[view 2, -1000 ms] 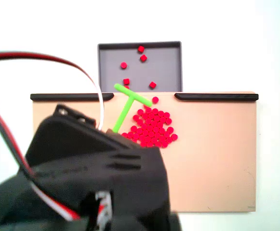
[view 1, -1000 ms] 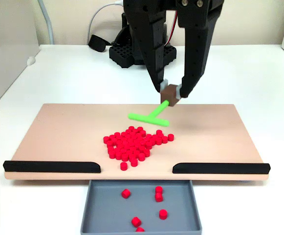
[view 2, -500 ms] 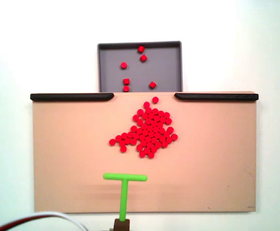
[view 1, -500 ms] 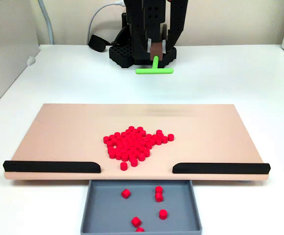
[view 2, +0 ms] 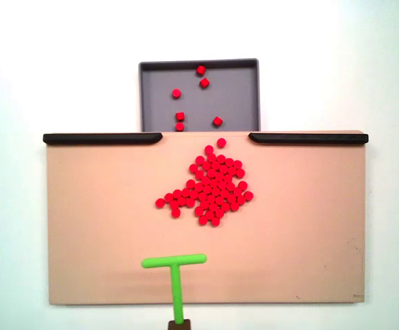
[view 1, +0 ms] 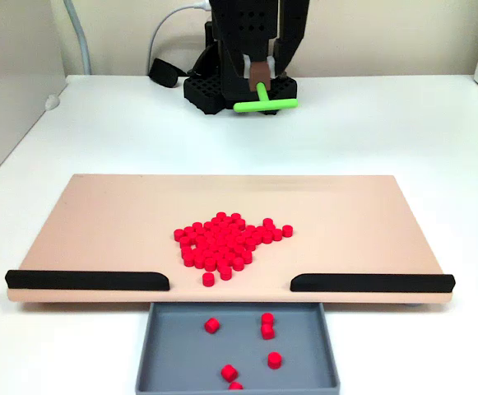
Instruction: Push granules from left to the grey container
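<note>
The red granules [view 1: 225, 243] lie in a loose pile near the middle of the pinkish-beige board [view 1: 99, 222], just behind the gap between two black edge strips. Several more granules rest in the grey container [view 1: 181, 354], which sits below that gap. In the other fixed view, seen from above, the pile [view 2: 211, 187] lies below the grey container [view 2: 237, 96]. My gripper [view 1: 259, 76] hangs far behind the board near the arm's base, shut on the brown block of the green T-shaped pusher [view 1: 263, 104]. Seen from above, the pusher [view 2: 175, 265] hovers over the board's back edge.
Black edge strips [view 1: 86, 280] [view 1: 370, 282] line the board's front on either side of the gap. The arm's black base [view 1: 214, 90] and a white cable stand at the back. White table surrounds the board.
The arm has pulled away from the pile, carrying the pusher back toward its base. In the last half second the pusher shifted slightly and tilted. The granules have not moved.
</note>
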